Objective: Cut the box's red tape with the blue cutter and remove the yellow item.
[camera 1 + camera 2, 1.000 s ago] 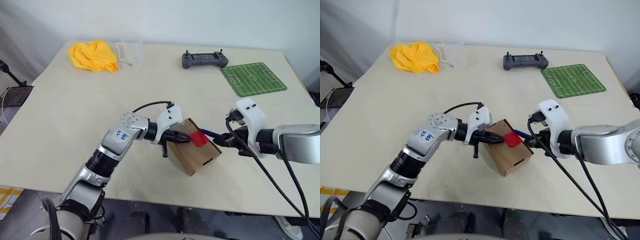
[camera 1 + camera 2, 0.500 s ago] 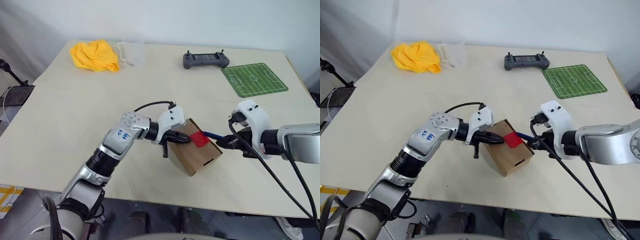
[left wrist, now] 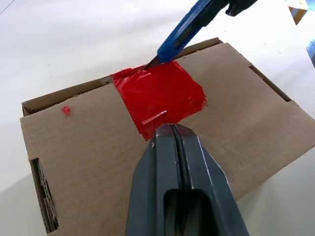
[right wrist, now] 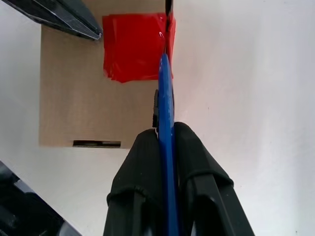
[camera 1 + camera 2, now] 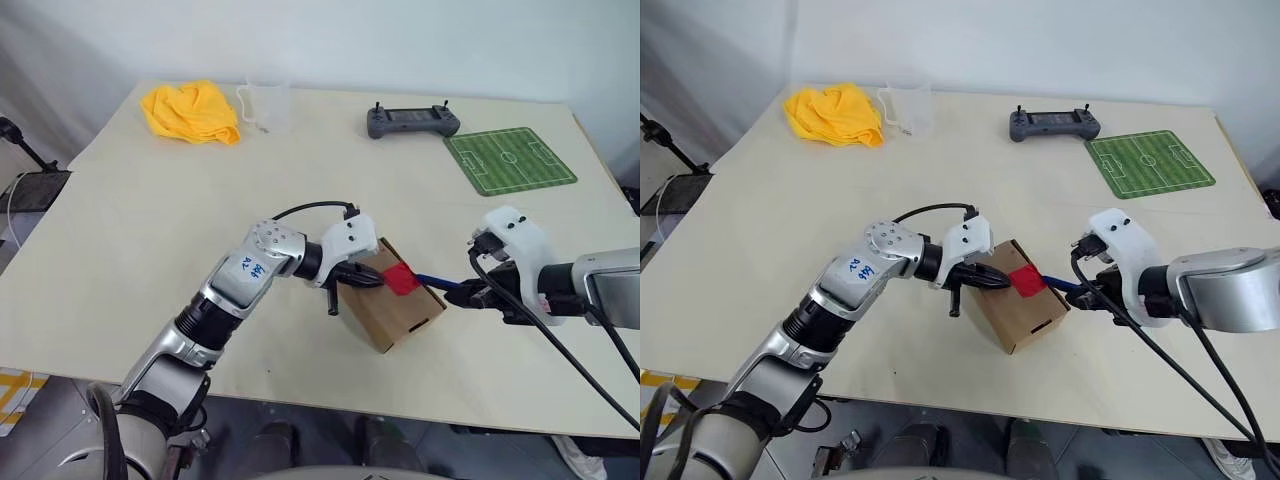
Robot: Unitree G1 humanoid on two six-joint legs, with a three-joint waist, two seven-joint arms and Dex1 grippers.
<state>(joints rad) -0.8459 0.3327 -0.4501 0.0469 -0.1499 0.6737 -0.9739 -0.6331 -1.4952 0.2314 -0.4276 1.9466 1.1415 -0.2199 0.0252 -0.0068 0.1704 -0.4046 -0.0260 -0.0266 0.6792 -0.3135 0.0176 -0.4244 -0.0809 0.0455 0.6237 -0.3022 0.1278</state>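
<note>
The box (image 5: pixel 390 305) sits near the table's (image 5: pixel 120 220) six o'clock edge; our left gripper (image 3: pixel 171 132), pressed together, pins its top, while our right gripper (image 4: pixel 166 129) pinches the cutter (image 3: pixel 184 33), tip at the tape's (image 3: pixel 160 96) edge.

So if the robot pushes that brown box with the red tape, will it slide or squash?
The box would probably slide easily: it looks like small, thin cardboard on a smooth table. It likely dents if squeezed, since it is hollow with tab slots. The shut left gripper pressing on top probably keeps it from scooting under the blue cutter.
</note>
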